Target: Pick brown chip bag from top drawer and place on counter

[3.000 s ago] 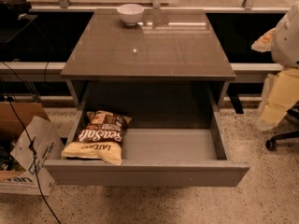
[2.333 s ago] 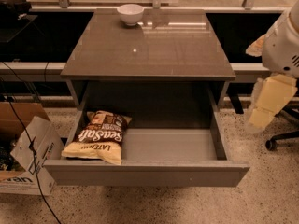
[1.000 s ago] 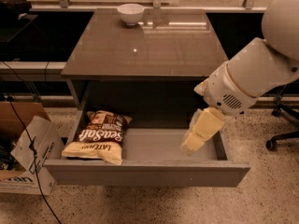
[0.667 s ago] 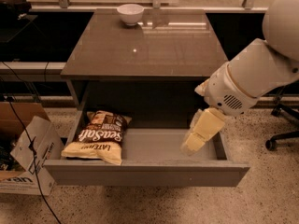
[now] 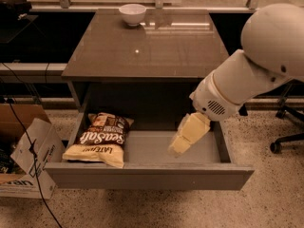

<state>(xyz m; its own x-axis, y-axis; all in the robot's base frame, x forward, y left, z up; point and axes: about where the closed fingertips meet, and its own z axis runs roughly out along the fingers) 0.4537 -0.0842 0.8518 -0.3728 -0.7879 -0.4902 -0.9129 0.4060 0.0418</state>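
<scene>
The brown chip bag (image 5: 100, 139) lies flat in the left part of the open top drawer (image 5: 147, 175), dark brown on top with white script, pale cream below. The counter (image 5: 142, 46) is the glossy grey-brown top of the cabinet above it. My gripper (image 5: 176, 147) hangs at the end of the white arm (image 5: 251, 70), over the right half of the drawer, well to the right of the bag and not touching it. Its cream-coloured end points down and to the left.
A white bowl (image 5: 132, 13) stands at the back edge of the counter. An open cardboard box (image 5: 26, 160) and black cables sit on the speckled floor to the left. An office chair base (image 5: 287, 137) is at the right.
The arm came in from the right edge and swung down over the drawer's right half. In the last second it moved only slightly. The bag has not moved.
</scene>
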